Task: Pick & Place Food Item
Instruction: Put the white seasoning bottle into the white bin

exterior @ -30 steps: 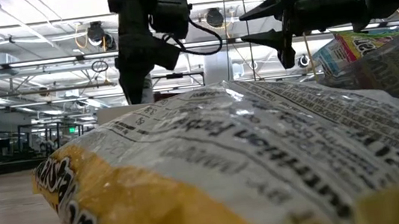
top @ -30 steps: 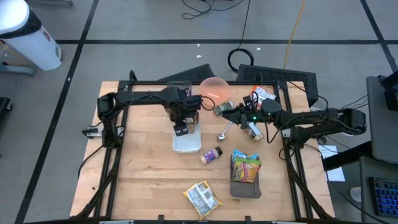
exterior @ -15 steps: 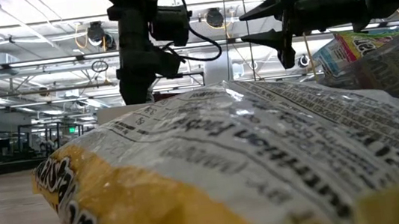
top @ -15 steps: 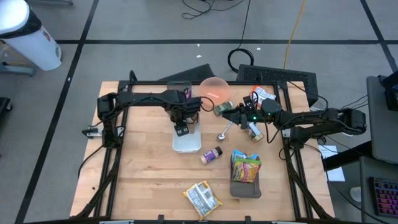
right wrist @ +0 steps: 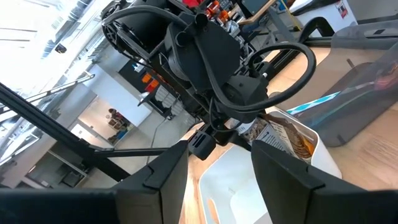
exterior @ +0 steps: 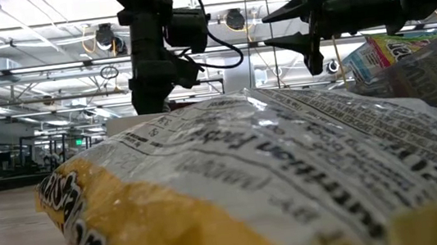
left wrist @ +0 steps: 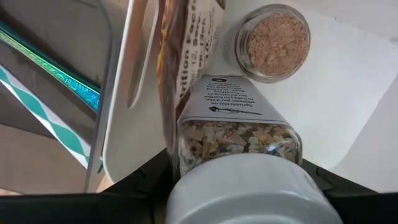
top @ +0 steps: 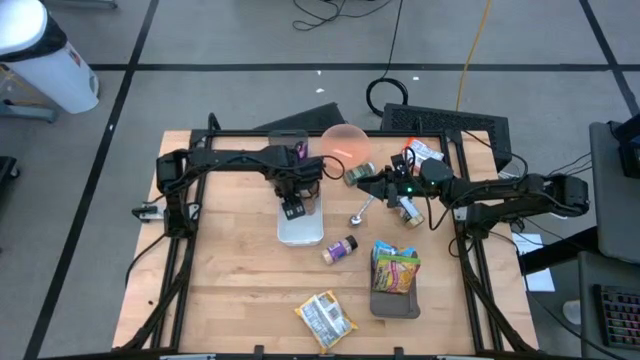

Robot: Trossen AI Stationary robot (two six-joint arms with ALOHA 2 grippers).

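My left gripper points down over a white tray in the middle of the table, shut on a glass spice jar of pale dried flakes with a white cap. In the tray below it, a jar of tan powder stands upright beside a brown printed packet. In the low view the left gripper hangs behind the big snack bag. My right gripper waits level to the tray's right, open, nothing between its fingers. My left gripper pinches the spice jar between its two fingers at the capped end, one dark finger on each side. The fingers come from above, pointing down. The jar hangs below them, bottom end down, clear above the tray's floor.
A small spice jar lies on the wood near the tray. A yellow-white snack bag lies at the near edge and fills the low view. A green-yellow bag sits on a dark tray. A pink bowl stands at the far edge.
My left gripper has sunk a little toward the white tray with the jar still in its fingers, tipping slightly. The right arm has kept still.
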